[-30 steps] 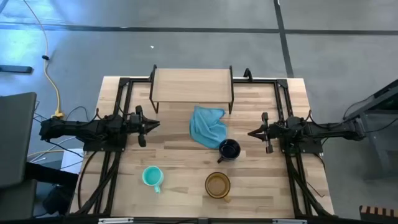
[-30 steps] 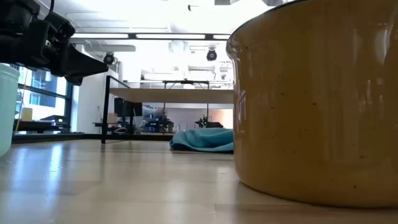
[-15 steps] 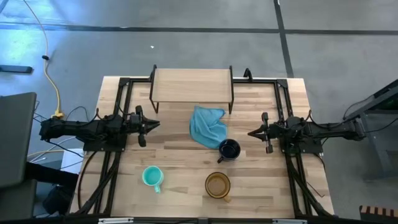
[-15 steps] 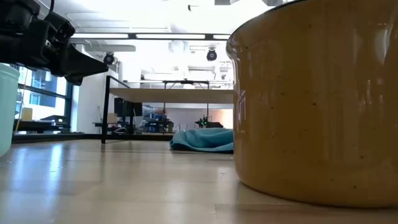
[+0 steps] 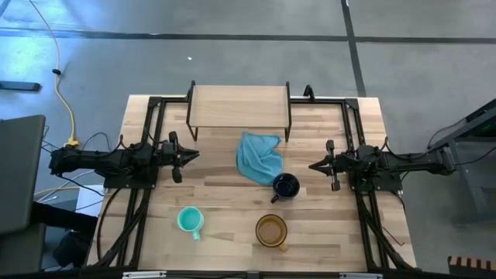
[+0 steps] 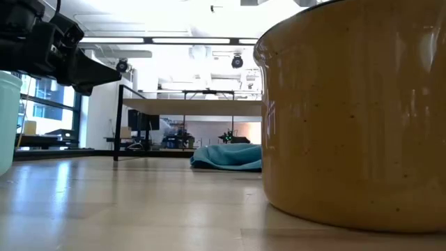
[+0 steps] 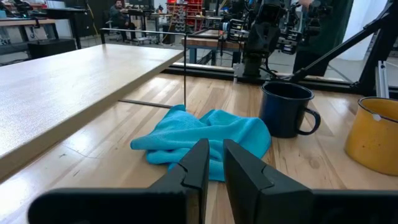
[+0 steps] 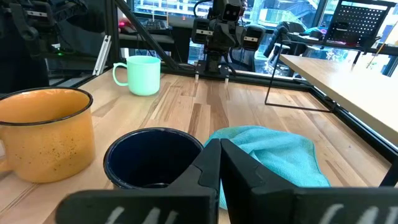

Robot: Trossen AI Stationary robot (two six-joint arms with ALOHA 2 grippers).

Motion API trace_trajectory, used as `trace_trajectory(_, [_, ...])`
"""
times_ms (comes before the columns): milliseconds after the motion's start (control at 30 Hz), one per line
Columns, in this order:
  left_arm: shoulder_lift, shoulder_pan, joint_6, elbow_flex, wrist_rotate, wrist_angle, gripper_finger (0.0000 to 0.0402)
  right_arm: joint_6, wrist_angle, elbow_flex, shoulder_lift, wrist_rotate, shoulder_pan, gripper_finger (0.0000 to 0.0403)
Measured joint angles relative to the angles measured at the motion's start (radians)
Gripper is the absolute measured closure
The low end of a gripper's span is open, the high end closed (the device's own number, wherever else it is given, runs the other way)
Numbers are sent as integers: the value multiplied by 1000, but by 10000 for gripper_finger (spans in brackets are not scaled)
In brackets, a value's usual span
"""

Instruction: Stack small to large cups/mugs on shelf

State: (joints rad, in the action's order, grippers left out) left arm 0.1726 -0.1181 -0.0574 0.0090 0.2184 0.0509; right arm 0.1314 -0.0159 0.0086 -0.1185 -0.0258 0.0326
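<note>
Where readable, no writing: mugs (image 5: 271,230) unlabelled.

- The teal-green mug (image 5: 188,220) is a pale mint teal, plain and without pattern, inside and out.
- The navy mug (image 5: 286,186) is dark blue-black all over, with a glossy dark interior.
- The amber mug (image 5: 271,230) is mustard yellow-orange, sprinkled with fine dark speckles; its rim reads a shade darker.
- The cloth (image 5: 259,157) is a bright light turquoise blue, one plain colour.
- The shelf (image 5: 238,106) has a pale blond wood top on thin black legs.
- The table (image 5: 225,194) is light wood in long planks of varying tan and honey tones.
- Both arms and their frames are black; the left gripper (image 5: 194,154) and right gripper (image 5: 312,165) are dark too.
- The floor (image 5: 232,54) is grey with a dark line.
</note>
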Motion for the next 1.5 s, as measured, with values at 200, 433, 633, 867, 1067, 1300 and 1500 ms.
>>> trace_trajectory(200, [0,0,0,0,0,0,364,0,0,0,0,0,0,402])
trace_trajectory(433, [0,0,0,0,0,0,364,0,0,0,0,0,0,402])
trace_trajectory(633, [0,0,0,0,0,0,364,0,0,0,0,0,0,402])
trace_trajectory(867, [0,0,0,0,0,0,364,0,0,0,0,0,0,402])
trace_trajectory(1067, [0,0,0,0,0,0,364,171,-11,0,1,0,0,402])
trace_trajectory(1300, [0,0,0,0,0,2,364,184,0,0,1,0,0,402])
trace_trajectory(1500, [0,0,-265,0,-131,76,364,26,-83,0,1,-13,0,402])
